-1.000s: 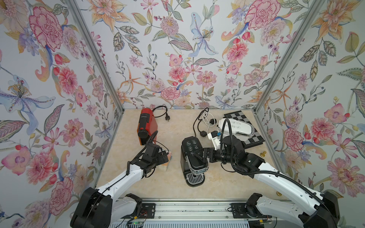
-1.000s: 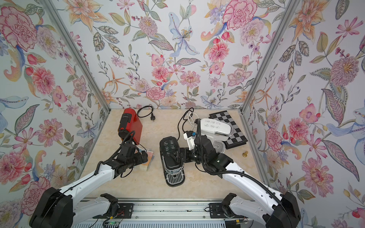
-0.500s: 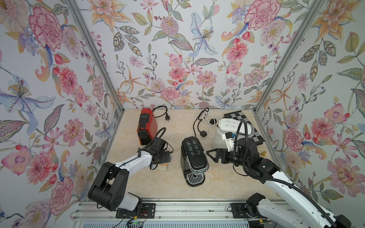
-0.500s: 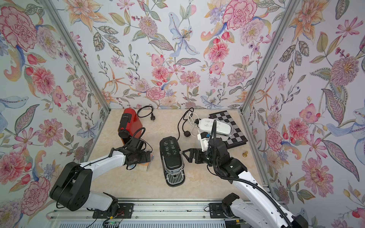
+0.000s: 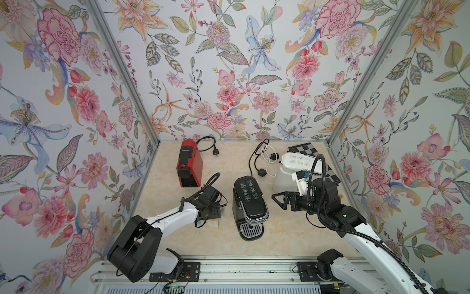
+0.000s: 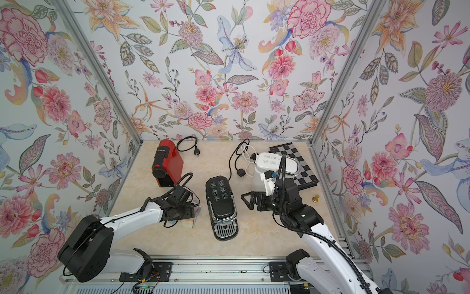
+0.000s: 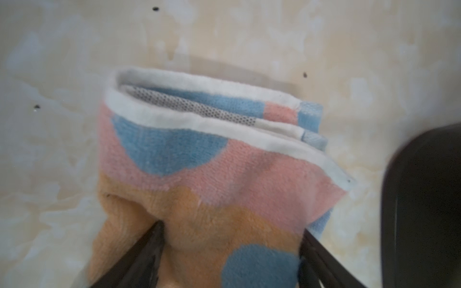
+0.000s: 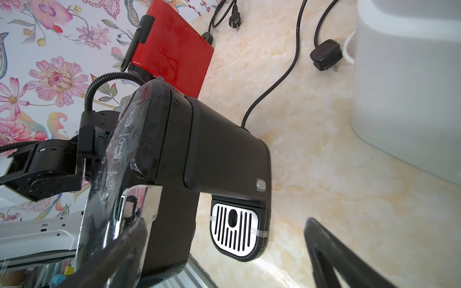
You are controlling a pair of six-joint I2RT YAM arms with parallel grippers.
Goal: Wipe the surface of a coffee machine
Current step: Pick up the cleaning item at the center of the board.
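The black coffee machine (image 5: 250,203) stands upright in the middle of the tabletop (image 5: 279,241), with its drip grid toward the robot. I judge it to be the machine to be wiped, because both arms are placed around it.

The cloth (image 7: 212,174), a folded towel in pink, blue and orange with a white border, lies flat on the tabletop just beside the black coffee machine, on its left. The left claw (image 7: 231,228) is down over it. In the left wrist view its two fingers (image 7: 159,224) stand on both sides of the folded cloth and touch it, and the fabric is a little wrinkled between them. Whether the cloth is already firmly pinched, I cannot tell. In both top views the arm hides nearly all of the cloth.

The right claw (image 5: 278,201) is on the right of the black coffee machine, near it but not touching. Its jaws are spread wide and hold nothing.

Behind the black coffee machine there are a red coffee machine (image 5: 189,165) on the left and a white machine (image 5: 292,168) on the right.

The task is, in my opinion, at its beginning. The cloth is not yet lifted and has no contact with any machine. What is left is to secure the cloth, bring it to the black coffee machine and rub its surfaces, perhaps while the right claw steadies the body.
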